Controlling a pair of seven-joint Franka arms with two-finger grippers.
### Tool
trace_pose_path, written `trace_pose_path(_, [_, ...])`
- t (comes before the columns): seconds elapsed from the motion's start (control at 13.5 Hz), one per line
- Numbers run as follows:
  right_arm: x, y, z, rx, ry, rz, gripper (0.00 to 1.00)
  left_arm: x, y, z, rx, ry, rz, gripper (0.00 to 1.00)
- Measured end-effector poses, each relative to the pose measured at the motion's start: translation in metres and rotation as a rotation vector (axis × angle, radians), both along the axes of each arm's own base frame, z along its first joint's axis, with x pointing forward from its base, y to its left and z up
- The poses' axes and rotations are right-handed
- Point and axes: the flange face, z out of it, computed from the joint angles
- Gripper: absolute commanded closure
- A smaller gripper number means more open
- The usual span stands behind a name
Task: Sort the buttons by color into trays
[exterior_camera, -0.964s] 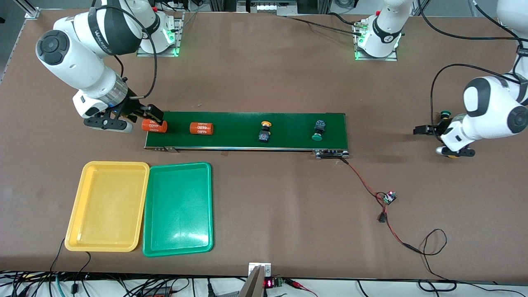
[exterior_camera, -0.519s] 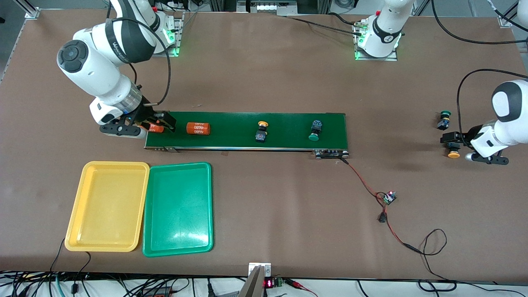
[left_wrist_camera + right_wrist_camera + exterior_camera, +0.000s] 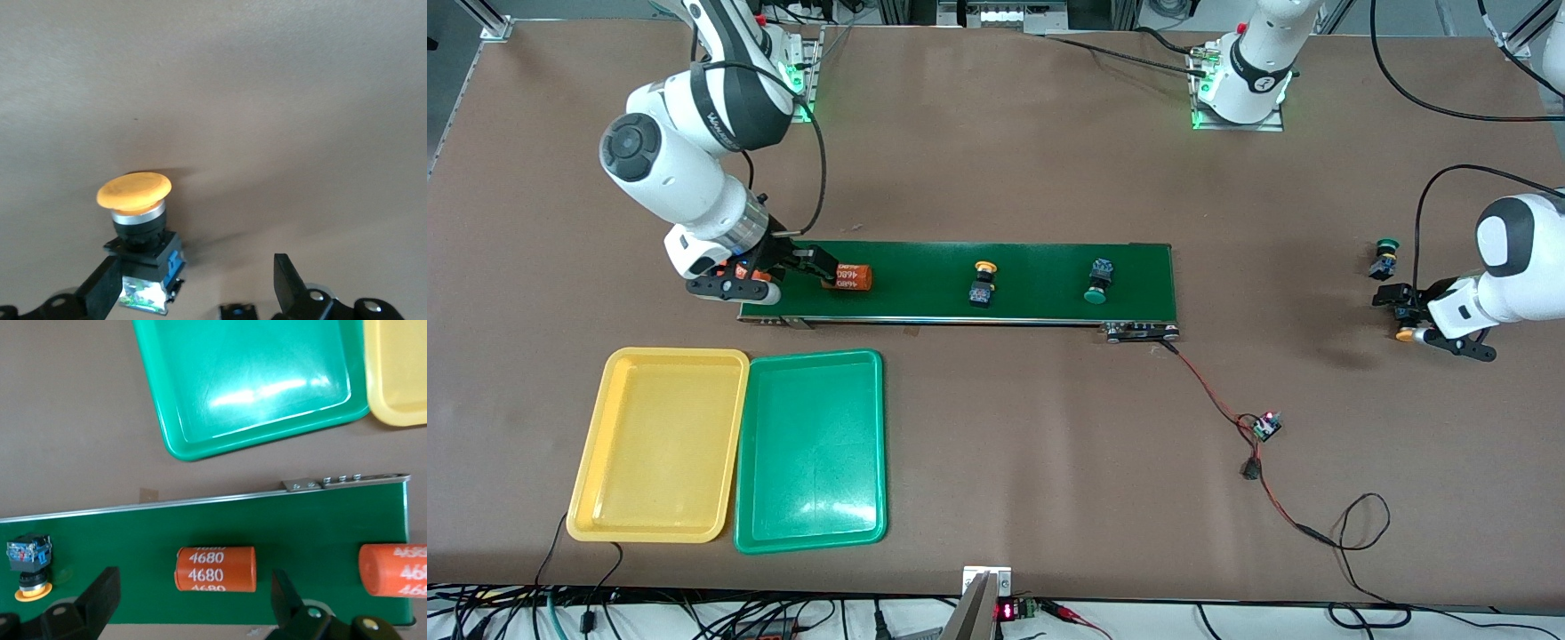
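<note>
The table (image 3: 996,160) carries a long dark-green conveyor belt (image 3: 1032,307), running from the right arm's end toward mid-table. On it, two orange cylinders: one (image 3: 215,569) printed "4680" in white, repeated in rows; the other (image 3: 392,570) at the belt's end edge, cut off in the right wrist view, print only partly legible. Yellow tray (image 3: 660,444) and green tray (image 3: 811,450) sit side by side, touching, nearer the front camera than the belt, by the table's corner at the right arm's end; both hold nothing. Right arm's elbow shows lettering, too small to read. Right gripper (image 3: 783,276) is over the belt's end w/ jaws spread wide, astride a "4680" cylinder, not gripping. Left gripper (image 3: 1409,311) is low at the left arm's end of the table, jaws open, around a yellow-cap button (image 3: 137,233). A green-cap button (image 3: 1384,258) lies just beside it, farther from the camera. On the belt: another yellow-cap button (image 3: 983,284) & another green-cap button (image 3: 1098,281), both tipped on their sides.
</note>
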Motion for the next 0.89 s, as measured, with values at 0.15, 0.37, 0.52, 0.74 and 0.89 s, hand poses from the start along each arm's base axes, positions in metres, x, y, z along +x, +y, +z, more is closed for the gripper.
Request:
trace_pose_path(0.15, [-0.004, 0.007, -0.003, -0.001, 0.006, 0.013, 0.00, 0.003, 0.000, 0.003, 0.016, -0.005, -0.021, 0.00])
trace_pose_path(0.37, [-0.006, 0.011, -0.003, 0.005, 0.009, 0.018, 0.00, 0.007, -0.002, 0.006, 0.019, -0.013, -0.028, 0.00])
trace_pose_path(0.52, [-0.009, 0.019, -0.005, 0.026, 0.023, 0.012, 0.00, 0.007, -0.002, 0.005, 0.014, -0.014, -0.048, 0.00])
trace_pose_path(0.74, [-0.012, 0.027, -0.011, 0.035, 0.028, 0.014, 0.00, 0.008, 0.001, 0.001, -0.005, -0.035, -0.110, 0.00])
trace_pose_path(0.89, [-0.011, 0.032, -0.017, 0.036, 0.024, 0.018, 0.00, 0.007, 0.002, -0.002, -0.011, -0.034, -0.120, 0.00])
